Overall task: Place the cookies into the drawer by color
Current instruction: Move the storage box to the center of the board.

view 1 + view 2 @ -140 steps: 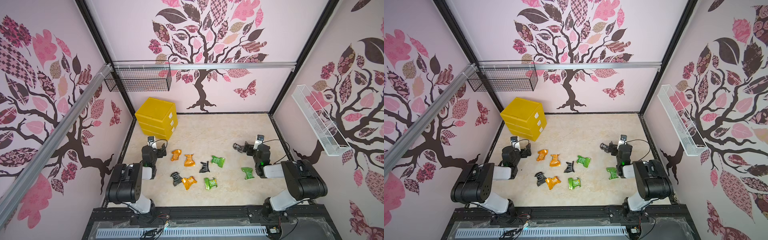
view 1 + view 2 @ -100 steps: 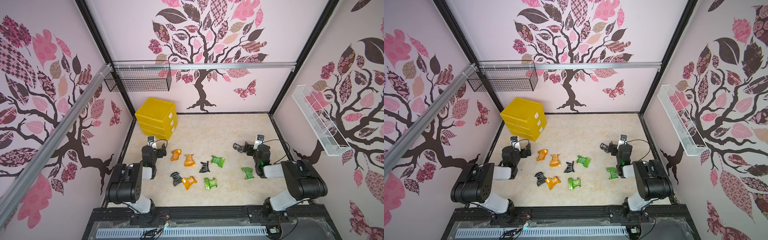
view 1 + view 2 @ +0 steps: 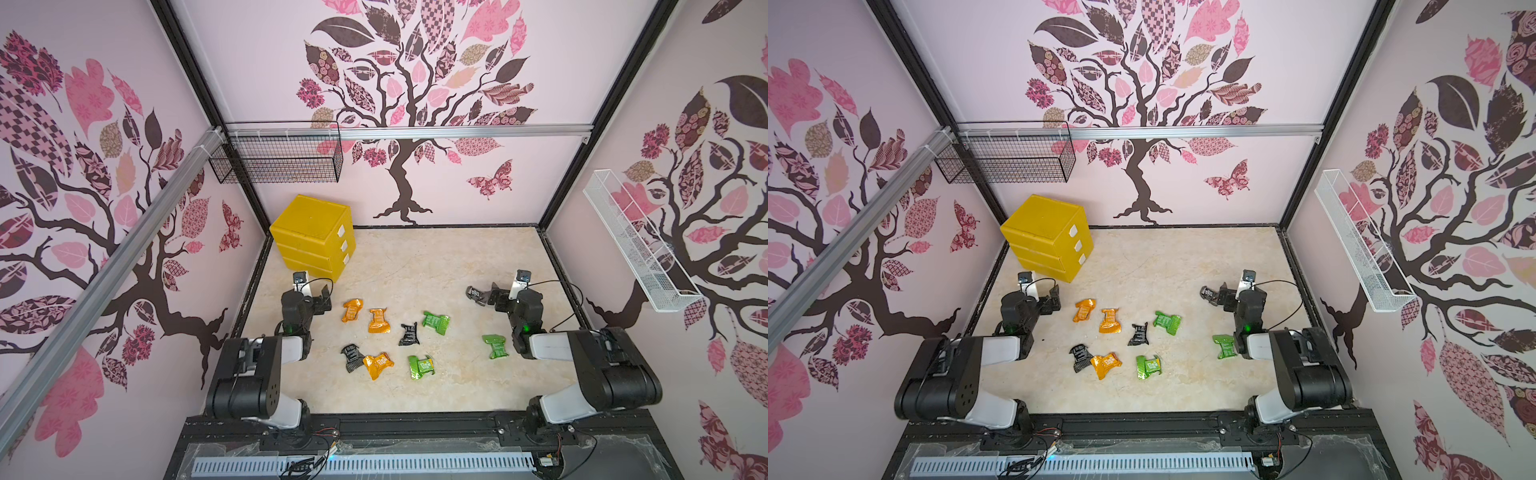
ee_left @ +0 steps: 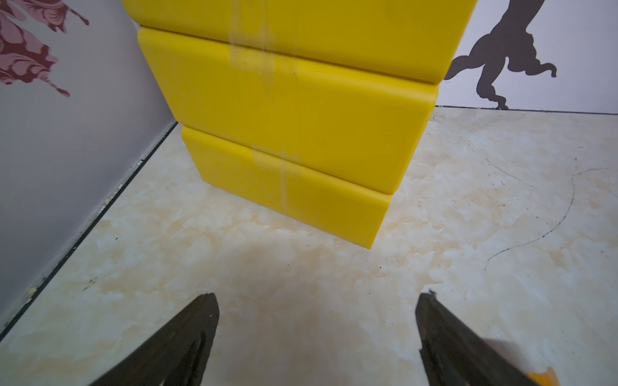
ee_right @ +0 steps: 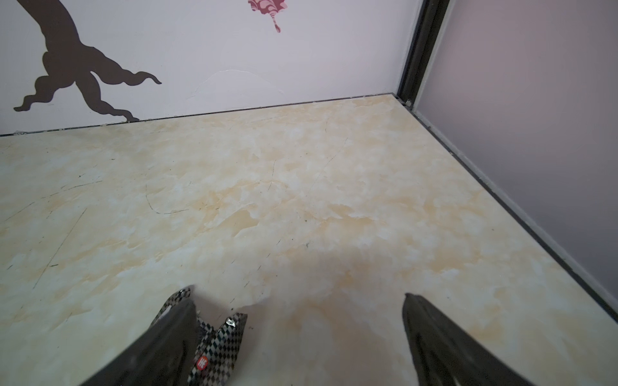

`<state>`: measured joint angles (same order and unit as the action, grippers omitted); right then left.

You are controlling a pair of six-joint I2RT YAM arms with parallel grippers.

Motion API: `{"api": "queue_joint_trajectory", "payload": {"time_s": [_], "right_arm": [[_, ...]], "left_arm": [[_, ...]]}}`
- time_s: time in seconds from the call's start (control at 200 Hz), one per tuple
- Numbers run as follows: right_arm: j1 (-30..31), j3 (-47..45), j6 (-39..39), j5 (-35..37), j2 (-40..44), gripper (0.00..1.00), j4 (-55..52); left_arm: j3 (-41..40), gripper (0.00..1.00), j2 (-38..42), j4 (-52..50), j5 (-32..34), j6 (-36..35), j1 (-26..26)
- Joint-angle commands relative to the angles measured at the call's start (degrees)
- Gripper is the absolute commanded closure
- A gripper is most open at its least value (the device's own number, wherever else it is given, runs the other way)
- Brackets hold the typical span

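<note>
Several cookies lie on the marble floor: three orange ones (image 3: 379,321), three green ones (image 3: 436,322) and two black ones (image 3: 409,334) in the middle. A third black checkered cookie (image 3: 473,293) (image 5: 217,347) lies below one finger of my right gripper (image 3: 490,296) (image 5: 297,295), which is open and grips nothing. The yellow drawer (image 3: 311,237) (image 4: 294,117) stands in the far left corner with all three fronts closed. My left gripper (image 3: 322,301) (image 4: 317,297) is open and empty just in front of its side. An orange cookie's corner (image 4: 541,376) peeks past one left finger.
A black wire basket (image 3: 282,160) hangs on the back wall above the drawer. A white wire basket (image 3: 636,245) hangs on the right wall. Pink walls close in the floor on three sides, and both arm bases stand at the near edge.
</note>
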<state>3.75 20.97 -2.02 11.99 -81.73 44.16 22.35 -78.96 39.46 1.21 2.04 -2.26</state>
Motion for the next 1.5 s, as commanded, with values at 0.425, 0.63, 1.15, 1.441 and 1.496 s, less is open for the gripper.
{"api": "queue_joint_trajectory", "payload": {"time_s": [0.425,0.63,1.15,1.441,1.496], "right_arm": [[-0.3,23.1,18.1,-13.8,18.6,0.01,-42.6],[-0.3,29.4,21.5,-20.1,21.7,0.01,-54.3],[-0.4,27.6,14.1,-16.6,35.4,0.01,-71.4],[-0.4,19.7,12.3,-14.1,41.8,0.01,-66.7],[-0.4,18.2,12.0,-13.5,43.1,0.01,-65.5]], "left_arm": [[34.0,0.03,13.6,-58.8,14.2,16.1,-0.9],[41.3,0.02,10.8,-60.7,14.6,23.2,-3.3],[58.0,0.04,-9.0,-62.4,9.5,36.4,-11.2],[66.6,0.06,-19.8,-62.7,8.5,40.5,-11.2],[68.1,0.06,-21.9,-62.2,7.6,40.9,-11.2]]}}
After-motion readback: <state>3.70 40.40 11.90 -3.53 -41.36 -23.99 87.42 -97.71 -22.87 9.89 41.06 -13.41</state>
